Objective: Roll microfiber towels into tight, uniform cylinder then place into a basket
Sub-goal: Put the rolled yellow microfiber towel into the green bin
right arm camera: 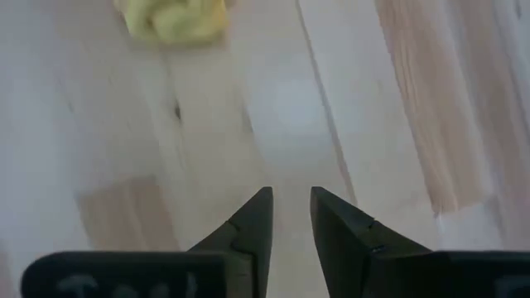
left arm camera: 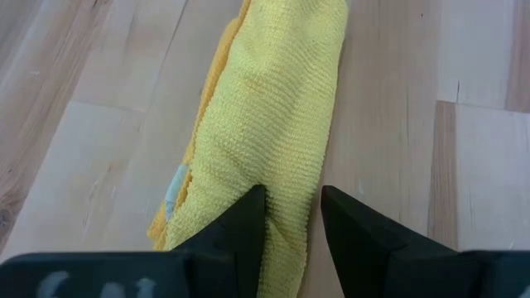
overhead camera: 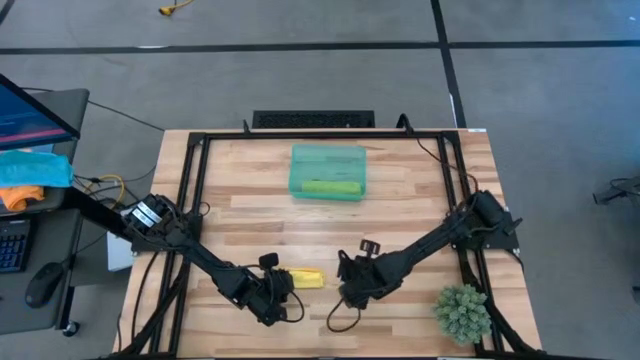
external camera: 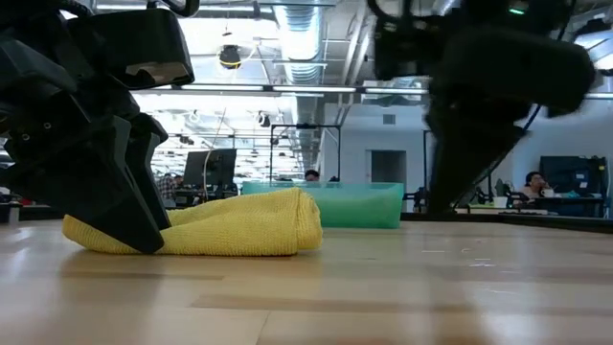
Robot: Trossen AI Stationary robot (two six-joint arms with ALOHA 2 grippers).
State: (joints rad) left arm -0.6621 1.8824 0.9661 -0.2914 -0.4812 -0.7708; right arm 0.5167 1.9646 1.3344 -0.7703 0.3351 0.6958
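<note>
The yellow microfiber towel [overhead camera: 310,278] lies rolled up on the table near its front edge, long side down. My left gripper [left arm camera: 291,217] is shut on the roll's left end. The low view shows the same roll [external camera: 239,225] beside my left gripper [external camera: 115,201]. My right gripper [right arm camera: 291,207] hovers open just right of the roll, above bare wood, and the roll's right end [right arm camera: 174,18] shows ahead of it. The teal basket [overhead camera: 300,160] stands at the table's far middle, and a rolled lime green towel [overhead camera: 330,187] lies inside it. My left gripper pinches the left end of the yellow roll [left arm camera: 286,178] between its two fingers [left arm camera: 247,228]. The fingers slant down from the table's left and lie along the roll. The roll rests on the table, stretching away from the fingers.
A small green plant [overhead camera: 462,312] stands at the table's near right corner. A black frame [overhead camera: 190,190] runs round the tabletop. Blue and orange cloths [overhead camera: 30,175] lie off the table to the left. Bare wood lies between the roll and the basket.
</note>
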